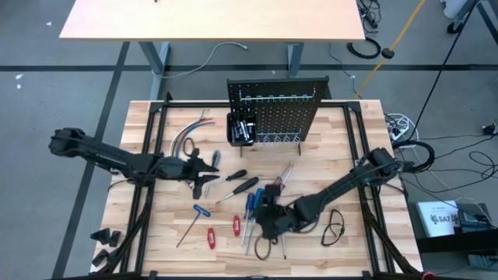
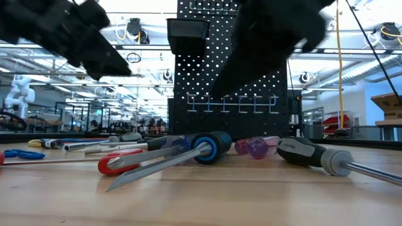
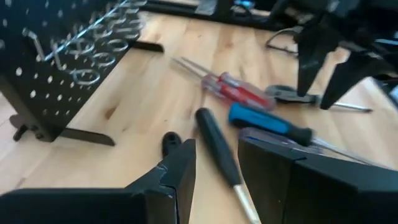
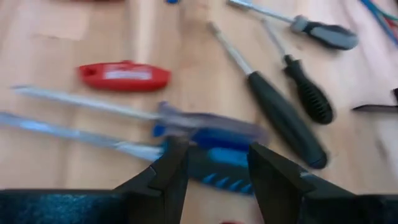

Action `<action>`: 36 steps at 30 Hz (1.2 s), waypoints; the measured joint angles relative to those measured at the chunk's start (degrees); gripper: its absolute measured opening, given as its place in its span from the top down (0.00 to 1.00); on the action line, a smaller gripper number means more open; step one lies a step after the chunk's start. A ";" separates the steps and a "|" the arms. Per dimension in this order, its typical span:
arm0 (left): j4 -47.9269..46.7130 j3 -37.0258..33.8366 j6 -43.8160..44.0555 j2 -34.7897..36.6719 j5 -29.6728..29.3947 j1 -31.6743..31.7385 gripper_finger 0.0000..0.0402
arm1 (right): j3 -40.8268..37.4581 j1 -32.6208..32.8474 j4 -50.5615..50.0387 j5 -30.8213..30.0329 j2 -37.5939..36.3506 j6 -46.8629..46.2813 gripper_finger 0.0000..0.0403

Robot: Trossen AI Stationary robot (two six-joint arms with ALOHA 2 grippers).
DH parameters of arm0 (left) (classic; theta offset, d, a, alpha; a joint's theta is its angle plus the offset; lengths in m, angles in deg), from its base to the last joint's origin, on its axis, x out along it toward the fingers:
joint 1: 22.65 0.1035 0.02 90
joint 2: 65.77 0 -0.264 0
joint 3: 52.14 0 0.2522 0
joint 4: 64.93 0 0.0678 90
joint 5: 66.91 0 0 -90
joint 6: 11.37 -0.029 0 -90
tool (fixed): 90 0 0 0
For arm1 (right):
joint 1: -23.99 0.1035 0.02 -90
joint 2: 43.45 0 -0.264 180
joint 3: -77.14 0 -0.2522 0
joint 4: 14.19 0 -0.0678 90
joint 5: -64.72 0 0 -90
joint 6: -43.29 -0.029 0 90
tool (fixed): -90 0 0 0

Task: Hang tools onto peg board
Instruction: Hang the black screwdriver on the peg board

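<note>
We have both arms low over the scattered tools, and nothing is hung yet by either of them. Our right gripper (image 4: 211,168) hovers just above a blue-handled screwdriver (image 4: 214,163) near the front middle of the bench (image 1: 327,132), its jaws partly apart and empty, straddling the handle. To take it well, we judge we should come straight down with the fingers square across the thick of the handle, not the shaft, and close only once both pads are level with it; the neighbouring purple-tinted driver (image 4: 205,121) lies almost touching, so a skewed descent could nudge it or catch both. Our left gripper (image 3: 217,165) sits over a black-handled screwdriver (image 3: 217,149) left of centre, jaws likewise half open with nothing in them. The tools are slim-shafted drivers with blue, red, black and clear handles, lying flat and crossing one another in a loose spread, with a red-handled piece (image 4: 124,76) well to one side. The peg board (image 1: 276,109) stands upright at the back middle of the bench, black and perforated, with a row of metal hooks (image 2: 232,103) along its front and a small bin (image 1: 240,130) at its left.
</note>
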 joint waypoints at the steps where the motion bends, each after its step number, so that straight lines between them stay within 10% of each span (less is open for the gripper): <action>1: 1.24 0.00 -0.54 -1.64 1.91 1.31 0.68 | 0.00 -0.93 0.02 -0.01 0.00 1.04 0.61; 8: 12.39 0.53 -7.37 -10.58 14.78 9.07 0.68 | -0.02 -6.93 7.48 0.87 0.00 10.53 0.61; 14: 6.11 2.88 -9.26 -10.45 23.83 12.95 0.68 | 0.02 -15.28 18.00 17.70 2.28 15.42 0.61; 36: -4.78 2.99 -3.19 -10.46 24.75 9.11 0.68 | 0.01 -23.16 18.54 12.05 10.00 16.58 0.61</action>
